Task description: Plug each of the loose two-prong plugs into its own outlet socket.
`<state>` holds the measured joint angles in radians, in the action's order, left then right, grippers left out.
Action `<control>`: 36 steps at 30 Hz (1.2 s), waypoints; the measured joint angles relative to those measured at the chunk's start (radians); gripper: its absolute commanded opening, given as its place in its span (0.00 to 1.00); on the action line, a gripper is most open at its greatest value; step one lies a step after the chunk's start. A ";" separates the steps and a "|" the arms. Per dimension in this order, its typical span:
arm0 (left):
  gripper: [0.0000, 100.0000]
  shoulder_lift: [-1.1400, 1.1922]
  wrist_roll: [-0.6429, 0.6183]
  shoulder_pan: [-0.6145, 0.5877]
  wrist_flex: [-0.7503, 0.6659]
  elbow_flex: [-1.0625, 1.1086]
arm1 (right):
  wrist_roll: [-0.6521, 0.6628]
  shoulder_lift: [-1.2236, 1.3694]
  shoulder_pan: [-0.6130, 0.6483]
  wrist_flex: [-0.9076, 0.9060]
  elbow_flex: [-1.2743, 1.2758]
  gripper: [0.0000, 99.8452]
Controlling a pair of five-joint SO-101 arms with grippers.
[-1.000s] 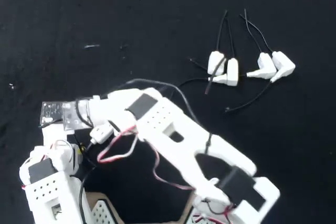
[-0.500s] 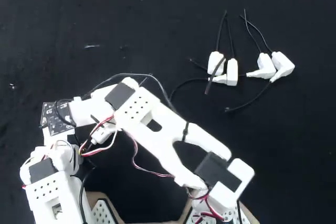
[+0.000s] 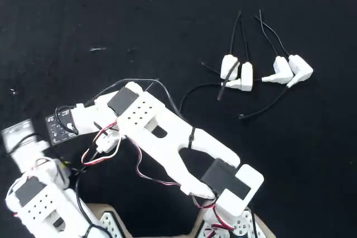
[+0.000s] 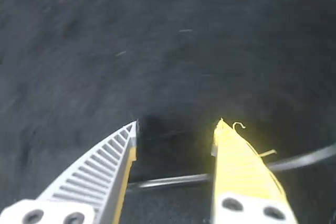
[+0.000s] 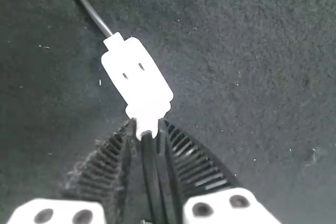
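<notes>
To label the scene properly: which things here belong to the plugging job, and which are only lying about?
Job: socket in the right pincer; four white connectors on the cloth; open left pincer.
Lying about: lint specks on the cloth.

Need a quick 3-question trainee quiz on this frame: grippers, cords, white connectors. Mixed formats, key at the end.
1. True or false: the right gripper is empty.
2. What runs across the gap between the left gripper's open fingers? A) a thin black cable B) a white plug C) a red wire
3. In the high view, how many white corded connector pieces lie grouped on the black table?
Key: 1 false, it is shut on a white two-slot socket block. 2 A. 3 four.
</notes>
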<state>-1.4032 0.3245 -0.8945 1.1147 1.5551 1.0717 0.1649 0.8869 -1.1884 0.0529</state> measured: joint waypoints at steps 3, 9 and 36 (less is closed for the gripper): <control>0.24 0.000 -0.138 -0.071 -0.005 0.002 | 0.000 0.000 0.000 0.000 0.000 0.01; 0.24 0.000 -0.180 -0.089 -0.005 0.002 | 0.051 0.000 0.003 0.000 0.000 0.01; 0.24 0.000 -0.161 -0.097 -0.005 0.002 | -0.041 0.104 -0.034 0.000 -0.091 0.01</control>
<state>-1.4032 0.1634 -0.9912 1.1101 1.5566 1.0303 0.2693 0.8531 -1.1884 -0.0376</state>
